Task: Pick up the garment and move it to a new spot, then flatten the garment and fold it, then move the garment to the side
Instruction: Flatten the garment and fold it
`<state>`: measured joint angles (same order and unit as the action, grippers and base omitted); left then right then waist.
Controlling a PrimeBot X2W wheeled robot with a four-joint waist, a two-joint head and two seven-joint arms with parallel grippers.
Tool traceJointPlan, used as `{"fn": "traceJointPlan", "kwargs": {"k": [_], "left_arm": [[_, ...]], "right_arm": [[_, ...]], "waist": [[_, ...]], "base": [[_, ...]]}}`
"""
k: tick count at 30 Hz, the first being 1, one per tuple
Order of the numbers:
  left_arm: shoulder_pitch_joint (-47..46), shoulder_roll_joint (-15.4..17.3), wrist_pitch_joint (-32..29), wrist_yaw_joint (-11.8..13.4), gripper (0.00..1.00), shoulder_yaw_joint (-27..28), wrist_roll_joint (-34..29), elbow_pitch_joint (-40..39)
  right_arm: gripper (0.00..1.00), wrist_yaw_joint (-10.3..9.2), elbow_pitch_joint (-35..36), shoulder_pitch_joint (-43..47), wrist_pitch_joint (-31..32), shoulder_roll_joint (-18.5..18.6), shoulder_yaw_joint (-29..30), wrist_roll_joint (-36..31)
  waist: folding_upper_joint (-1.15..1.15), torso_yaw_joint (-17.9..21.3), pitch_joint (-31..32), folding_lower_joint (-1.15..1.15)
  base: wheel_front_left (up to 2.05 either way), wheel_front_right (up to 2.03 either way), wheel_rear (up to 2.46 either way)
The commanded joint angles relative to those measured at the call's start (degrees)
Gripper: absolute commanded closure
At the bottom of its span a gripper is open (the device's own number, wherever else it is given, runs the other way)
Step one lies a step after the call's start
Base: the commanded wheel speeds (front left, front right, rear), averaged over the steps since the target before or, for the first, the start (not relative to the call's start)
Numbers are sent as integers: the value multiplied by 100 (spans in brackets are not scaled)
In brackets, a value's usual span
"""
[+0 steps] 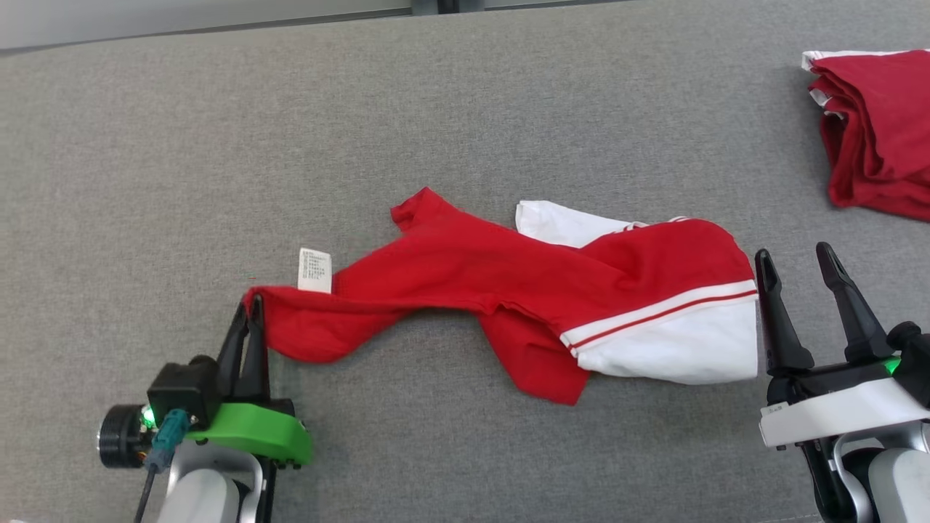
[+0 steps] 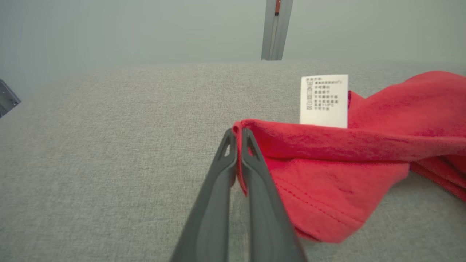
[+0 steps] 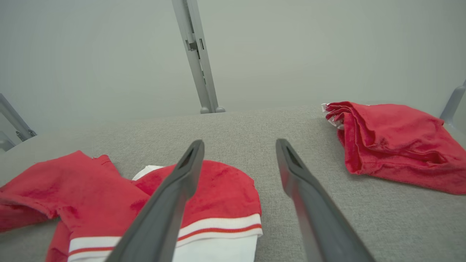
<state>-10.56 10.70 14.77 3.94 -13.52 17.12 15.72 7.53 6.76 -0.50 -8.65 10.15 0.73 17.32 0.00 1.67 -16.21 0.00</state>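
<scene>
Left hand [image 1: 248, 303] pinched on garment [image 1: 450, 269] corner, right hand [image 1: 793, 253] spread, empty, folded pile [image 1: 879, 123] cut off

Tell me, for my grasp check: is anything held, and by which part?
The left gripper pinches the red garment at its corner beside the white care label. The right gripper is open, holding nothing.

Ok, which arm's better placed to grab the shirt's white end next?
Right. The right claw is open beside the garment at its white end; the left claw is shut on its red corner.
</scene>
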Motion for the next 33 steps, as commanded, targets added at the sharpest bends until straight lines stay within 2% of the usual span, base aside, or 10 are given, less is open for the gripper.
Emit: {"fn": "traceJointPlan", "kwargs": {"k": [1, 2, 3, 8, 13, 21, 33], "left_arm": [[84, -52, 40, -41, 96, 20, 80, 92], [107, -115, 44, -63, 18, 41, 161, 137], [99, -170, 41, -91, 0, 63, 201, 179], [34, -310, 45, -59, 0, 356, 285, 0], [125, -257, 42, 52, 0, 624, 136, -429], [432, -72, -100, 189, 0, 382, -264, -984], [814, -10, -185, 352, 0, 342, -262, -1295]], "right_arm": [[0, -9, 43, -33, 28, 24, 9, -32], [0, -9, 54, -46, 41, 38, 15, -34], [0, -9, 72, -64, 61, 59, 19, -45], [0, -9, 184, -41, 136, 88, 54, -109], [0, -9, 252, 95, 199, 53, 55, -200], [0, -9, 244, 453, 296, 1, -83, -206], [0, -9, 298, 617, 368, -21, -148, -149]], "waist": [[0, -97, -35, 0], [0, -122, -34, 0], [0, -151, -28, 0], [0, -241, 48, 0], [0, -231, 202, 0], [0, -68, 461, 0], [0, -59, 619, 0]], "base": [[0, 0, 0], [0, 0, 0], [0, 0, 0], [0, 0, 0], [0, 0, 0], [0, 0, 0], [0, 0, 0]]}}
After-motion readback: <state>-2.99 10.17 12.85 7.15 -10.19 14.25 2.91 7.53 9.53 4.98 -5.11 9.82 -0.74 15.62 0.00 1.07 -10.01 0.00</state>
